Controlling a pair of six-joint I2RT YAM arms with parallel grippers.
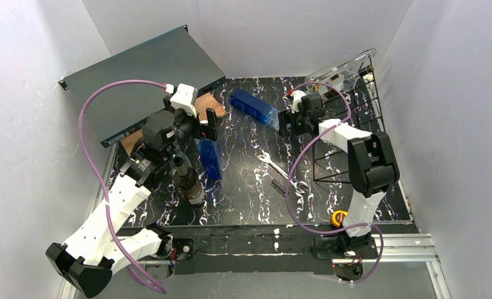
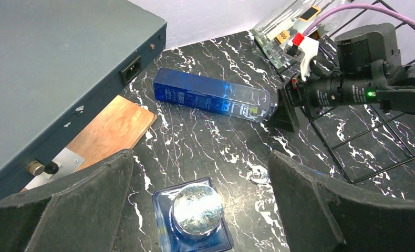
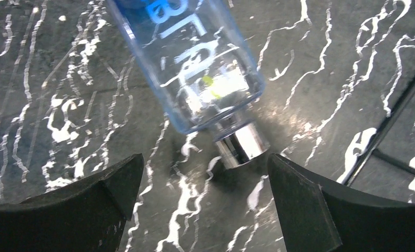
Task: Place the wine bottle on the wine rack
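Bottle [image 1: 253, 108] in question looks to be the blue square-sided one lying flat on the table [image 1: 250, 193]. Its silver cap [image 3: 240, 144] points toward the rack [image 3: 389, 123], near it but not on it. Clear-walled and glossy, it is probably stiff, slippery and breakable if glass; whether it is full, and so heavy, cannot be told. Lying on its side, it may slide or tip onto another face when nudged. I would take it across the flat body just behind the cap, not by the narrow cap itself. Right claw [image 3: 205, 168] hangs over the cap end, spread wide and empty. Left claw [image 2: 201, 163] is likewise spread, above a second blue bottle [image 2: 197, 210] standing upright. A dark bottle [image 1: 189, 182] sits by the left arm.
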